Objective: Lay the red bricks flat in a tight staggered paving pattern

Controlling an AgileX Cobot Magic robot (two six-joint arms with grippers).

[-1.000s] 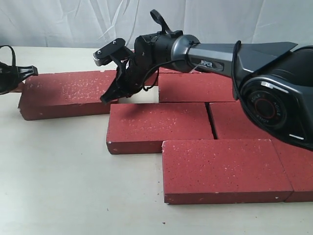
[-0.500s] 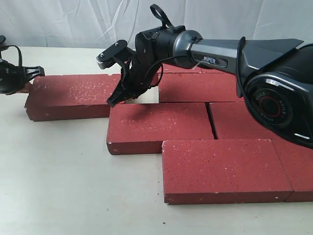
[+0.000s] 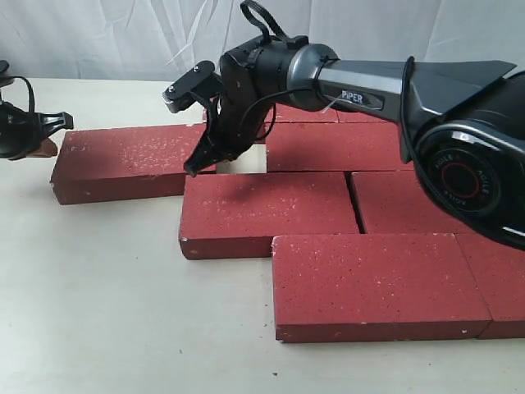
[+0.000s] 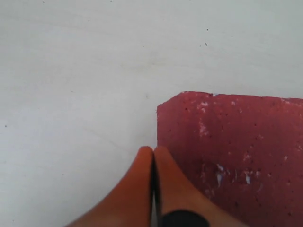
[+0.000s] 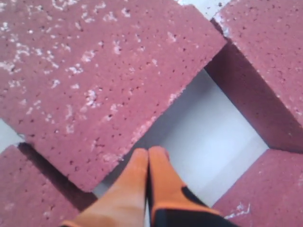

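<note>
Several red bricks lie flat in staggered rows. One loose brick (image 3: pixel 123 160) lies at the left, with a small gap of bare table (image 3: pixel 243 159) between it and the back-row brick (image 3: pixel 328 146). My left gripper (image 3: pixel 45 146) is shut with nothing in it, and its tips touch that brick's left end. In the left wrist view its orange fingertips (image 4: pixel 154 150) sit at the corner of the brick (image 4: pixel 236 151). My right gripper (image 3: pixel 195 168) is shut and empty at the loose brick's right end, above the gap. The right wrist view shows its tips (image 5: pixel 148 152) beside the brick (image 5: pixel 94 80).
A middle brick (image 3: pixel 267 209) and a front brick (image 3: pixel 373 283) lie close together, with more bricks to the right (image 3: pixel 394 201). The right arm's body (image 3: pixel 459 156) reaches over the right-hand bricks. White cloth hangs behind the table. Bare tabletop (image 3: pixel 107 312) spreads at the front left.
The loose left brick has slid to the right, narrowing the gap to the other bricks. My left gripper followed it rightward. My right gripper shifted slightly right.
</note>
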